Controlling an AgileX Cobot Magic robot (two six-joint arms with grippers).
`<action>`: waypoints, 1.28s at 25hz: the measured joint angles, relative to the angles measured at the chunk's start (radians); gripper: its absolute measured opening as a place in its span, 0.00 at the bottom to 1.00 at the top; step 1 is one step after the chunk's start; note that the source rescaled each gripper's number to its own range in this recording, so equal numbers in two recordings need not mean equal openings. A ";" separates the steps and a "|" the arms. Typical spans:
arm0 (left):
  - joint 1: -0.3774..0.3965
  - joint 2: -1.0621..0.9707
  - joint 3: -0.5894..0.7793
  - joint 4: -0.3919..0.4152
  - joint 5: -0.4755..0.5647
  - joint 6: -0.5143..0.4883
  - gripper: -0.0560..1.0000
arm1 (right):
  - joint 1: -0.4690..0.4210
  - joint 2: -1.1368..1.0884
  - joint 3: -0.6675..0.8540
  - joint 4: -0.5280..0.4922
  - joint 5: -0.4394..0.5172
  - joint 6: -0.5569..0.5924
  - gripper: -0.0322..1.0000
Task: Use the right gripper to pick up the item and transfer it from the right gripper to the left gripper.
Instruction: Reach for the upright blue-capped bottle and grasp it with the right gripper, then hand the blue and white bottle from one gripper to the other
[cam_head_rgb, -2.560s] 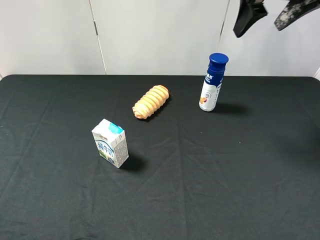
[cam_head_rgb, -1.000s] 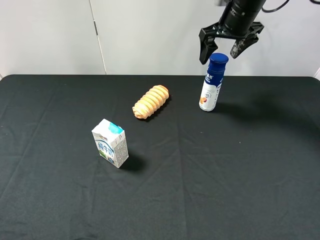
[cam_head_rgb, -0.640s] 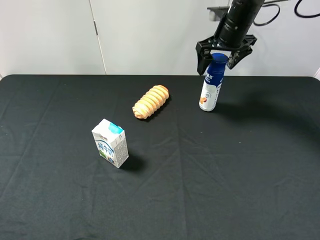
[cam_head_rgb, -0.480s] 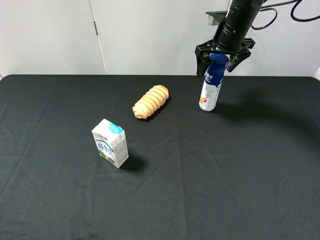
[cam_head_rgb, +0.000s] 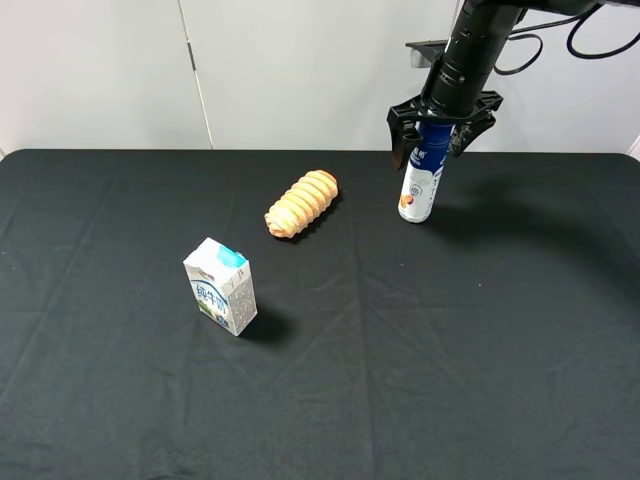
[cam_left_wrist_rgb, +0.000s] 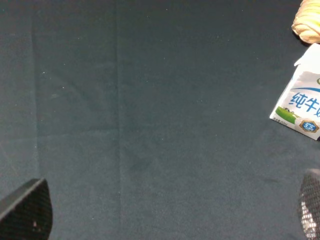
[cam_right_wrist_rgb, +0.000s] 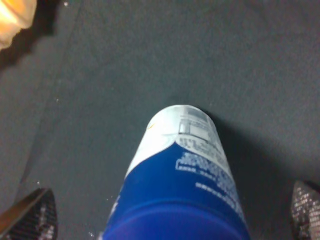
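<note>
One bottle (cam_head_rgb: 416, 195), cap between spread right gripper (cam_head_rgb: 428, 150) jaws | left gripper (cam_left_wrist_rgb: 167, 210) spread | carton (cam_left_wrist_rgb: 299, 100) reads 纯牛

Matt black cloth (cam_head_rgb: 450, 350) under a glossy plastic bottle (cam_head_rgb: 418, 190) — milk carton (cam_head_rgb: 222, 292) of smooth printed card.

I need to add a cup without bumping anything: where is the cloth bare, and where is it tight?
The widest bare cloth is the near right stretch, in front of the bottle and right of the milk carton. The far left corner, behind the carton and left of the bread roll, is free too. Tight: back right, where the right hand straddles the bottle.
</note>
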 joint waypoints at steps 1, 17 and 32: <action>0.000 0.000 0.000 0.000 0.000 0.000 0.97 | 0.000 0.000 0.000 0.000 0.000 0.000 1.00; 0.000 0.000 0.000 0.000 0.000 0.000 0.97 | 0.000 0.001 -0.002 -0.030 -0.001 -0.001 0.05; 0.000 0.000 0.000 0.000 0.001 0.000 0.97 | 0.000 -0.125 -0.003 0.017 0.005 -0.001 0.05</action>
